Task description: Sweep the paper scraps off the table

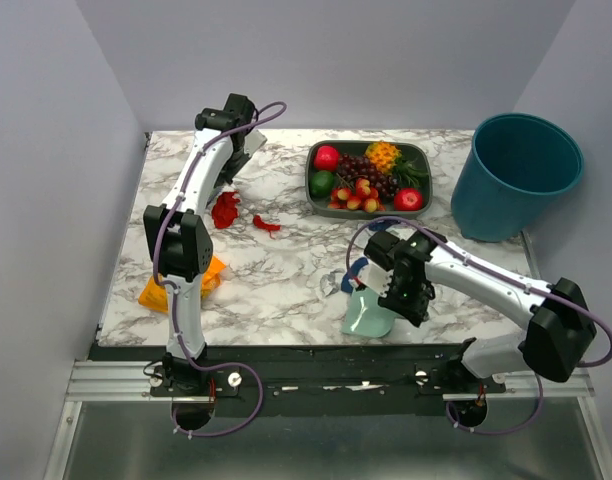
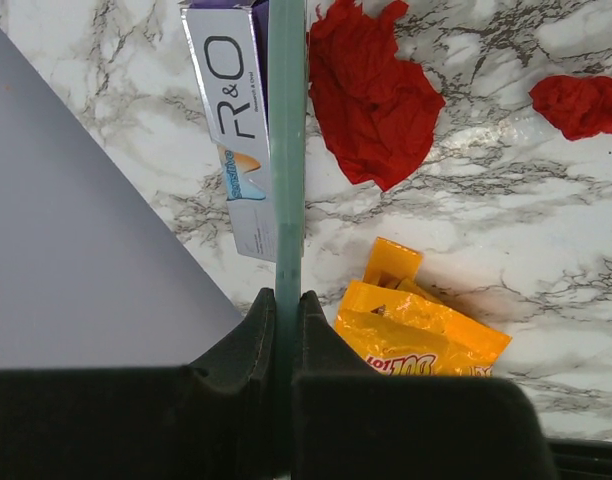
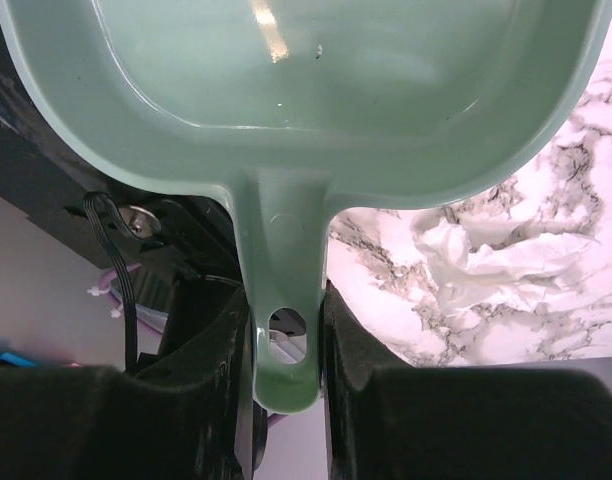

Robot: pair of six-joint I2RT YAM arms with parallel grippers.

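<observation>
Right wrist: my right pincer (image 3: 286,330) clamps dustpan (image 3: 316,100) handle, ready to catch white scrap (image 3: 496,265) beside it; left wrist: left pincer (image 2: 286,310) clamps green sweeper (image 2: 286,130), red scraps (image 2: 371,95) just ahead.

The marble table (image 1: 286,262) is carrying a fruit tray (image 1: 311,172) at its far middle, and a teal bin (image 1: 501,205) is standing at its far right corner. A red scrap (image 1: 224,209) is lying on the left half, with a smaller red scrap (image 1: 266,224) lying apart to its right. A box (image 2: 236,130) is lying flat just left of the larger scrap. An orange bag (image 1: 152,293) is lying nearer the front left. Right of centre, a white scrap (image 1: 330,284) is lying crumpled, close beside a blue scrap (image 1: 358,267).
</observation>
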